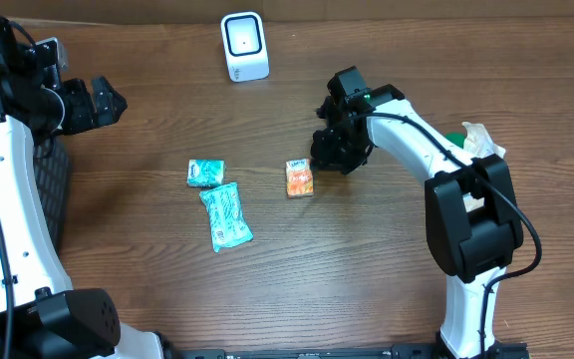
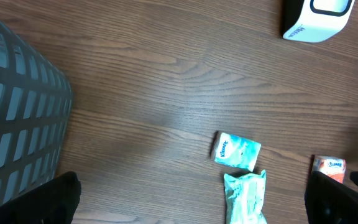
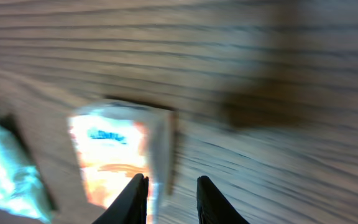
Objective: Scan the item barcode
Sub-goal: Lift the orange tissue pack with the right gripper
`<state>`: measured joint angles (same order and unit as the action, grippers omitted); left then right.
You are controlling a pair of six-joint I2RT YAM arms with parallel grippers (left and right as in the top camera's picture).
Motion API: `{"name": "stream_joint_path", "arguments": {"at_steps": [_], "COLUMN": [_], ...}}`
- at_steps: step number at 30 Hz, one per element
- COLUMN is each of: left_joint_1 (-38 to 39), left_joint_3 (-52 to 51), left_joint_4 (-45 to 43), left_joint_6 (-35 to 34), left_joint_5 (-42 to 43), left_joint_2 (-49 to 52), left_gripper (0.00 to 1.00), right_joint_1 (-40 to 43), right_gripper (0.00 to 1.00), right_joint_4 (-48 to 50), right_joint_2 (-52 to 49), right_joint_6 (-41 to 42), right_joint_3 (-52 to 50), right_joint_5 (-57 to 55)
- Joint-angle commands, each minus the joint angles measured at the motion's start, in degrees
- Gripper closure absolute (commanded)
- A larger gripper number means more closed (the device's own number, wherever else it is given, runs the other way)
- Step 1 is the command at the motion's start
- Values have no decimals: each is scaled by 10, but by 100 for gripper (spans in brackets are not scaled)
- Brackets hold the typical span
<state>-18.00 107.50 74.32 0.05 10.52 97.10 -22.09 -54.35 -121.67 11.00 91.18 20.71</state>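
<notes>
**A:** Start at the left. What are the left jaws doing?

**B:** They stand spread wide and empty at the far left edge of the tabletop [image 1: 167, 299], above bare wood to the right of the dark mesh basket [image 2: 11, 93]. They are well apart from everything else.

**A:** And the barcode scanner [image 1: 244, 45]?

**B:** It is white and upright at the far side, left of centre. Nearer than it lie two teal tissue packs, a small one [image 1: 205, 173] and a longer crumpled one [image 1: 225, 216] touching its near edge.

**A:** Which is the item to scan?

**B:** I judge it to be the orange tissue pack [image 1: 300, 178]. It lies flat in the middle of the tabletop, right of the teal ones, and the right arm is much the nearer to it.

**A:** How does it lie from the right jaws?

**B:** It is just to their left and slightly nearer. The right wrist view is blurred, but the pack's right edge sits close beside the left finger [image 3: 135, 199]. Bare wood shows in the narrow gap between the fingers, so the jaws are slightly apart and hold nothing.

**A:** What about its long axis?

**B:** It runs far to near, a little tilted, with the logo end pointing far. The printed face is up and no barcode is visible. The jaws probably need to shift left to straddle the pack's short width. The scanner lies far and left of the pack.
</notes>
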Motion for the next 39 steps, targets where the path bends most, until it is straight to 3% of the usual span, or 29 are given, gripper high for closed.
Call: {"name": "stream_joint_path", "arguments": {"at_steps": [1, 13, 19, 27, 30, 35, 39], "left_joint_1": [2, 2, 2, 2, 2, 2, 2], "left_joint_3": [2, 2, 2, 2, 2, 2, 2], "left_joint_4": [0, 0, 0, 0, 0, 0, 0], "left_joint_6": [8, 8, 8, 8, 8, 8, 9], "left_joint_5": [5, 5, 5, 5, 5, 5, 4], "left_joint_2": [3, 3, 3, 3, 3, 3, 3], "left_gripper": [0, 1, 0, 0, 0, 0, 1], "right_joint_1": [-7, -11, -7, -6, -7, -2, 1], "right_gripper": [76, 76, 82, 82, 81, 60, 54], "right_joint_4": [15, 114, 127, 136, 132, 80, 16], "right_joint_2": [7, 7, 7, 7, 7, 7, 7], "right_joint_6": [-26, 35, 39, -127, -141, -127, -12], "right_joint_3": [-20, -120, -115, -56, -36, 11, 36], "right_joint_5": [64, 72, 68, 80, 79, 78, 70]}}
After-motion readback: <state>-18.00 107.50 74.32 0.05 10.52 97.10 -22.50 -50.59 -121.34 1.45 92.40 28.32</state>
